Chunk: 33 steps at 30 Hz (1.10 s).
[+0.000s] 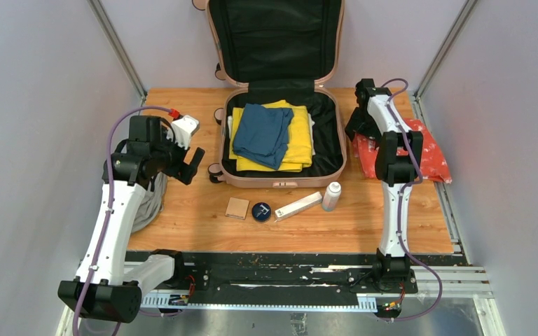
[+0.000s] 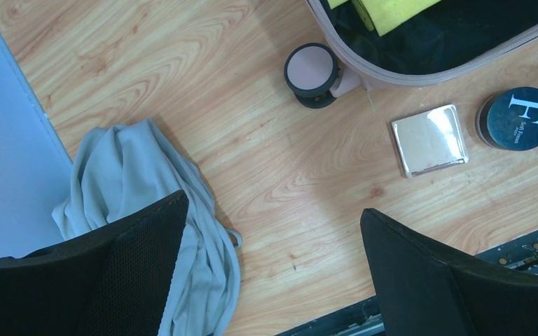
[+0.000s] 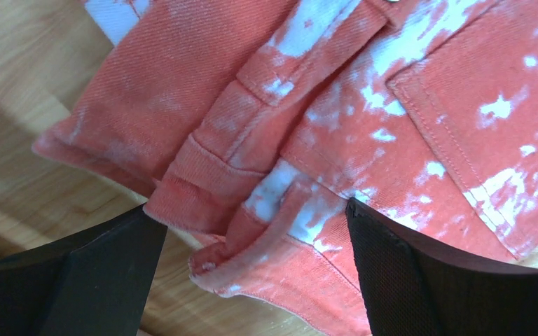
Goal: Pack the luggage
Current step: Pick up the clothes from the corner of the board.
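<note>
The pale pink luggage [image 1: 284, 182] lies open at the back middle of the table, its lid upright against the wall. Folded yellow cloth [image 1: 300, 140] and a blue garment [image 1: 263, 133] lie inside. My left gripper [image 1: 192, 162] [image 2: 273, 206] hovers open over bare wood left of the luggage, beside a crumpled grey cloth [image 2: 126, 182]. My right gripper [image 1: 356, 129] [image 3: 256, 210] is open low over an orange, white-blotched denim garment [image 3: 392, 84] [image 1: 427, 157]. The garment's folded waistband edge lies between the fingers, which are not closed on it.
In front of the luggage lie a tan square compact [image 1: 237, 208] [image 2: 431, 140], a round dark jar [image 1: 261, 211] [image 2: 518, 117], a white box [image 1: 298, 206] and a white bottle [image 1: 331, 196]. A luggage wheel [image 2: 312, 70] sticks out at its left corner. Grey walls close in both sides.
</note>
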Available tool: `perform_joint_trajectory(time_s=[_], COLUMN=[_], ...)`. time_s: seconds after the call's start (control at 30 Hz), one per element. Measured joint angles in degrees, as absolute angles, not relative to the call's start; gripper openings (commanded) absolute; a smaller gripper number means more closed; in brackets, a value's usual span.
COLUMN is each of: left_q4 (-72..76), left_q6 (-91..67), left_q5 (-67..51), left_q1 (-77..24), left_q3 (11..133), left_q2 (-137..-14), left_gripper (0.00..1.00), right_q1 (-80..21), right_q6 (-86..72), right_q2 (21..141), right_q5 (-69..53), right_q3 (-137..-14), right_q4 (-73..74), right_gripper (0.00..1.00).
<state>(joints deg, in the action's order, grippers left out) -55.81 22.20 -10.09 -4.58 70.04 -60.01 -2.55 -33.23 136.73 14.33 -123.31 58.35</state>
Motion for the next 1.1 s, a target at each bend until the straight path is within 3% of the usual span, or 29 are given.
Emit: perform_joint_trajectory(time_s=[0.4,0.63,0.83,1.1], left_q4=[-55.83,-55.81,-55.81,-55.81], left_q6=[22.26,22.28,22.28,22.31], left_q5=[-9.85,-9.85,-9.87,-9.87], left_q1=[-4.58,-4.58,-4.58,-4.58], left_q3=[69.60,69.63,69.76,70.39], left_q2=[-60.29,-60.27,-60.27,-60.29], left_gripper=[1.00,1.00,1.00,1.00], right_q1=[-2.44,-2.46,-2.44,-2.37], right_q6=[-32.60,-31.48,-31.03,-30.24], right_q2=[139.85,140.62,140.73,140.79], right_q5=[13.78,13.98,15.38,18.15], right_q3=[-127.07,-128.07,-127.92,-127.31], right_q4=[60.29,60.51,60.64,61.65], right_gripper=[0.97,0.75,0.63,0.22])
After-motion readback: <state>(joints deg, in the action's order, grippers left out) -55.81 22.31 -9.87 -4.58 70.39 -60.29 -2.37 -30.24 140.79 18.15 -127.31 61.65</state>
